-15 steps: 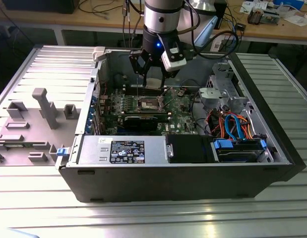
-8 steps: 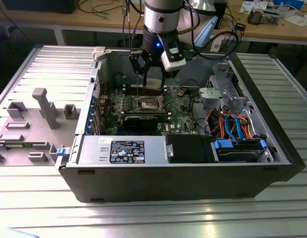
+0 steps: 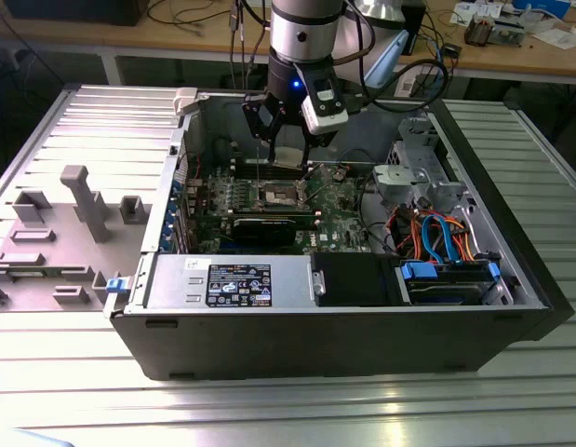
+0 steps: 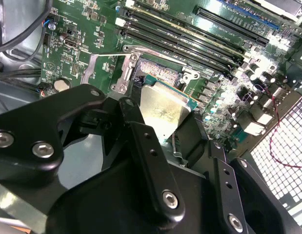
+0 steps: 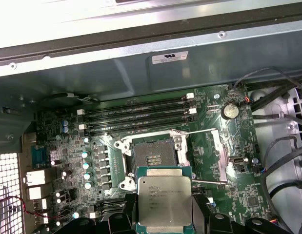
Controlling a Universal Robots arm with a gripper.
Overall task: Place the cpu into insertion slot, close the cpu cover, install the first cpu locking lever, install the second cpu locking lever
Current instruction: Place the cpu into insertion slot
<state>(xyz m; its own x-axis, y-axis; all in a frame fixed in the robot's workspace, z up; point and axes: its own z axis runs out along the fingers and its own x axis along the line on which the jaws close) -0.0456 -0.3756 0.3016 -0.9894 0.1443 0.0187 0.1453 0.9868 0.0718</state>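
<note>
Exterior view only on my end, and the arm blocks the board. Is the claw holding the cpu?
Observer: Yes. In both wrist views the claw is clamped on the cpu, silvery face showing.
Operator: Seated yet?
Observer: No. In the first wrist view the insertion slot shows its bare dark centre, and the cpu sits apart from it.
Operator: Cover?
Observer: The cpu cover is swung open beside the slot, on the side toward the coin cell.
</note>
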